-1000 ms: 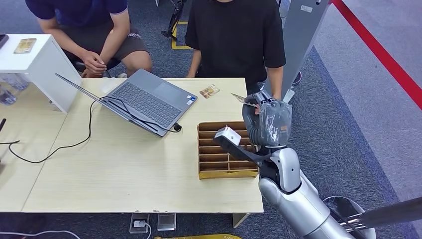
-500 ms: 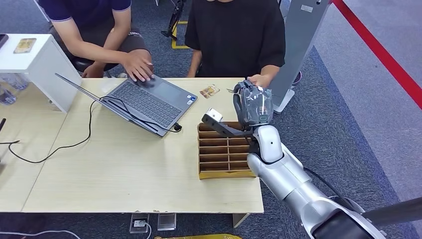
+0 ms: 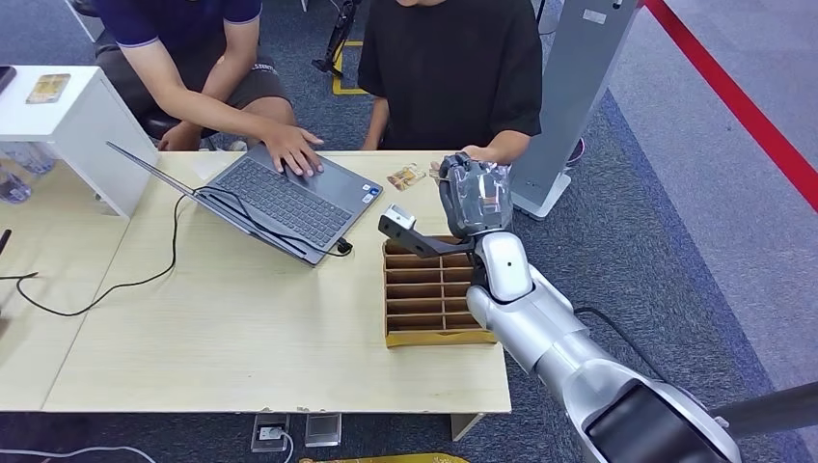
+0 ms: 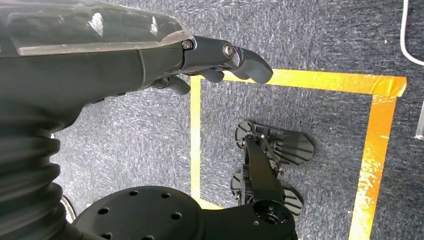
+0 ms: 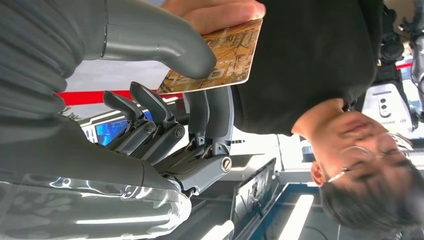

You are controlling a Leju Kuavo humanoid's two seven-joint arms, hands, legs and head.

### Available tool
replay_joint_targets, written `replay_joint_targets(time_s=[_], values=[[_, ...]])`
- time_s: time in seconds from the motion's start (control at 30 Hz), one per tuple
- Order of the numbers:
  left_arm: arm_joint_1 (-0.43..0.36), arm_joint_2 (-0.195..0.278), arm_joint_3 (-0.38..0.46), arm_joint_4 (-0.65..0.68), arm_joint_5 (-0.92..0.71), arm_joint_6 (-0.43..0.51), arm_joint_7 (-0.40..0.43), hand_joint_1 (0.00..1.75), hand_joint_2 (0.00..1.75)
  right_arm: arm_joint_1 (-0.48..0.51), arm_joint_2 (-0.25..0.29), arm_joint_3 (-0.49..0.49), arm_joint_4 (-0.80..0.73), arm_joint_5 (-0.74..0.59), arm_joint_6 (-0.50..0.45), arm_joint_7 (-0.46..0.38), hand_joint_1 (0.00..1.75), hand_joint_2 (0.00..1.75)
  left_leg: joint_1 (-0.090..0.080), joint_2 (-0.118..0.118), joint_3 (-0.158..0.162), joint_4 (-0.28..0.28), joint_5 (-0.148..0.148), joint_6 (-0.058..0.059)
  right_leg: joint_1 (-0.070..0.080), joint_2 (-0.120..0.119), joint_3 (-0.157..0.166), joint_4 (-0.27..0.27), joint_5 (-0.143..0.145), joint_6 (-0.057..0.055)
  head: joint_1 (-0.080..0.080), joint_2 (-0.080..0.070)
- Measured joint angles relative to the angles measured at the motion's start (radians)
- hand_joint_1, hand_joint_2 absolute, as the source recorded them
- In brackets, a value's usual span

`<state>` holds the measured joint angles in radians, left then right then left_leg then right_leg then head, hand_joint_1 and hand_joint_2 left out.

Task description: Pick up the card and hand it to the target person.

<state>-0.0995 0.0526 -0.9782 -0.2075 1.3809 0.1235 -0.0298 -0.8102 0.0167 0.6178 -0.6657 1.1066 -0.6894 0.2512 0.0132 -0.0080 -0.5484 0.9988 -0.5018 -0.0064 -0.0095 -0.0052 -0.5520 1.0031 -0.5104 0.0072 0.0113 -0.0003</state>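
Observation:
My right hand (image 3: pixel 473 193) is raised over the table's far edge, in front of the person in the black shirt (image 3: pixel 449 68). In the right wrist view the brown patterned card (image 5: pixel 220 55) is pinched between my thumb (image 5: pixel 165 40) and the dark fingers (image 5: pixel 210 115). That person's fingers (image 5: pixel 215 12) touch the card's far end; their hand (image 3: pixel 479 152) sits just behind mine. My left hand (image 4: pixel 220 57) hangs over the carpet, fingers loosely extended, holding nothing.
A cardboard sorter box (image 3: pixel 429 289) sits on the wooden table (image 3: pixel 241 328) under my right forearm. A second card (image 3: pixel 406 177) lies near the far edge. An open laptop (image 3: pixel 280 198) has another person's hand (image 3: pixel 294 149) on it. A grey pillar (image 3: pixel 569 87) stands at the right.
My right arm swung left and forward, carrying the card down to the person in black, whose hand has come onto it. The other person's hand moved onto the laptop.

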Motion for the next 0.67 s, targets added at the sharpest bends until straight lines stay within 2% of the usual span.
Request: replay_joint_targets(time_s=[0.1, 0.23, 0.67], values=[[0.0, 0.0, 0.0, 0.0, 0.003, 0.004, 0.0, 0.0, 1.75, -0.009, 0.008, 0.007, 0.027, -0.004, -0.001, -0.004, 1.73, 1.75, 0.0, 0.0, 0.0, 0.0, 0.0, 0.0, 0.0, 0.0, 0.0, 0.0, 0.0, 0.0, 0.0, 0.0], [0.001, 0.0, 0.0, 0.0, 0.008, 0.007, 0.0, 0.0, 1.75, -0.014, 0.015, 0.016, 0.05, -0.013, -0.001, -0.01, 0.0, 1.75, 0.0, 0.0, 0.0, 0.0, 0.0, 0.0, 0.0, 0.0, 0.0, 0.0, 0.0, 0.0, 0.0, 0.0], [0.001, 0.001, -0.001, 0.0, 0.018, 0.013, -0.017, 0.0, 1.75, -0.021, 0.029, 0.025, 0.081, -0.023, -0.002, -0.029, 0.0, 1.75, 0.0, 0.0, 0.0, 0.0, 0.0, 0.0, 0.0, 0.0, 0.0, 0.0, 0.0, 0.0, 0.0, 0.0]])
